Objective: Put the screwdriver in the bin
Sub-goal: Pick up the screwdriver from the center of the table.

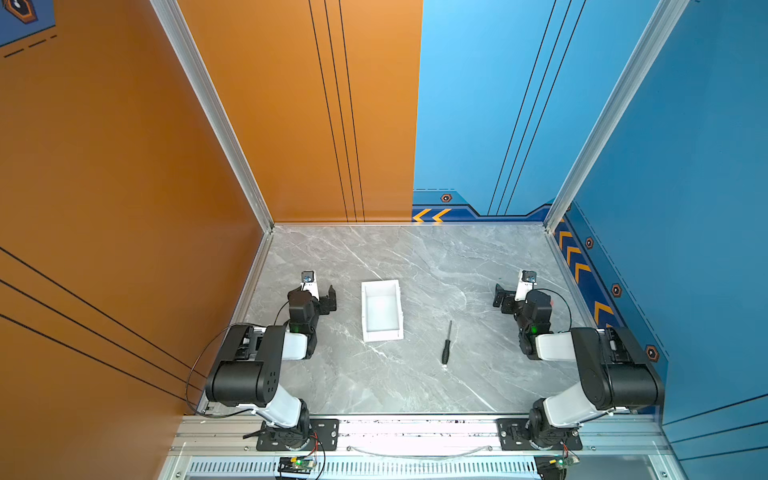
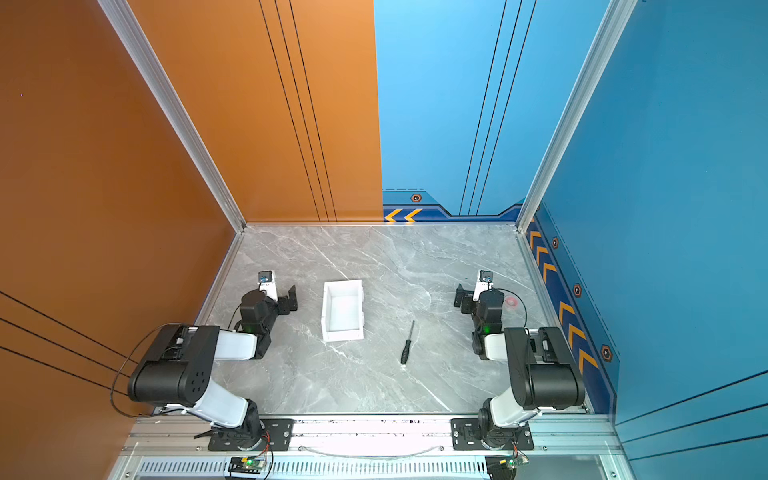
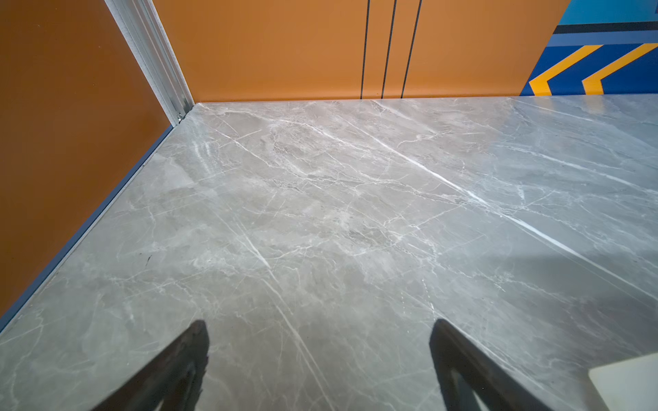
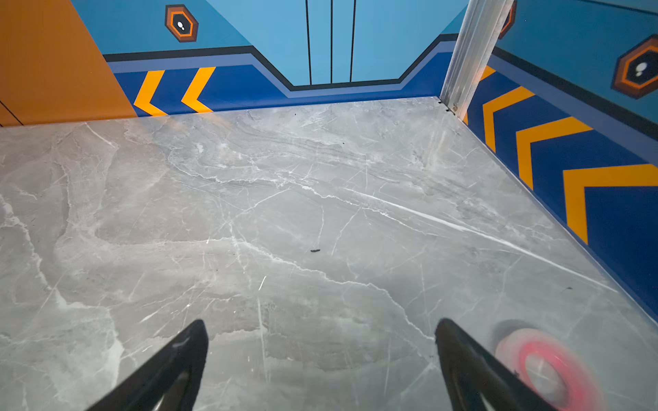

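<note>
One pink disc [image 4: 541,370] nr right tool [image 4: 321,332]

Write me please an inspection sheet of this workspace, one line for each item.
Surface: grey marble-patterned tabletop, a few small dark specks.
Job's things: small black-handled screwdriver lies flat on the tabletop, apart from the white rectangular plastic bin, which stands empty.
Clutter: blurred pink-red round object beside the right gripper; kind unclear.
Grippers: left gripper and right gripper both open, holding nothing.
Cables: black cable loop at the left arm; black wrist cable at the right arm.
Surroundings: orange wall panels, blue wall panels, aluminium frame posts.
</note>
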`<state>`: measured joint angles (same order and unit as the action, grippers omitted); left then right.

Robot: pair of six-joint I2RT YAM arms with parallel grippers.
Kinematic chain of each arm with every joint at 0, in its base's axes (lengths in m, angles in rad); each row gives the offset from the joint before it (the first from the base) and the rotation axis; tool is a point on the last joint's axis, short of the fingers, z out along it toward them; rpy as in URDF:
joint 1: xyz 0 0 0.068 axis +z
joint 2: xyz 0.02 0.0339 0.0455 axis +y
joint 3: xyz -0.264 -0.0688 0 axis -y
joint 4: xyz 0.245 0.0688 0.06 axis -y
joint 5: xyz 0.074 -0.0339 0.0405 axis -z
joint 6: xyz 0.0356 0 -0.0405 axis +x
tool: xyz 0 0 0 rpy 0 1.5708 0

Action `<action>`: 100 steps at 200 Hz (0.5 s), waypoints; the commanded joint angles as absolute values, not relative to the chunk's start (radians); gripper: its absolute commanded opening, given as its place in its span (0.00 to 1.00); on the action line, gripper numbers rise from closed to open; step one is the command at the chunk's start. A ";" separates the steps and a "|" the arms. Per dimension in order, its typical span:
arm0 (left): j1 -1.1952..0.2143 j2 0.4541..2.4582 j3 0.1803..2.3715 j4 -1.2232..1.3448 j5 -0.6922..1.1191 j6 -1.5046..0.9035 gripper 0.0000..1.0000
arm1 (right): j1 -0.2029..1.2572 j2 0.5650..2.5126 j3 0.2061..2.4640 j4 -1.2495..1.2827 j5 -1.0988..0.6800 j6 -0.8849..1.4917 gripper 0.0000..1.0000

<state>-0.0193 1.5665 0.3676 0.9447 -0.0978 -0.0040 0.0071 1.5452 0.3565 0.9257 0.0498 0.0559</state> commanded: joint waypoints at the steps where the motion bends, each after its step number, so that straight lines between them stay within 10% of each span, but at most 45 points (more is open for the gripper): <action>1: -0.023 1.566 0.377 0.933 -0.112 0.010 0.98 | 0.011 1.548 0.374 0.907 0.065 0.063 1.00; 100: -0.023 1.565 0.377 0.933 -0.112 0.010 0.98 | 0.018 1.548 0.374 0.908 0.078 0.058 1.00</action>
<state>-0.0193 1.5665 0.3676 0.9447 -0.0978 -0.0040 0.0086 1.5452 0.3565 0.9257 0.0570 0.0559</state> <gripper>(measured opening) 0.978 0.999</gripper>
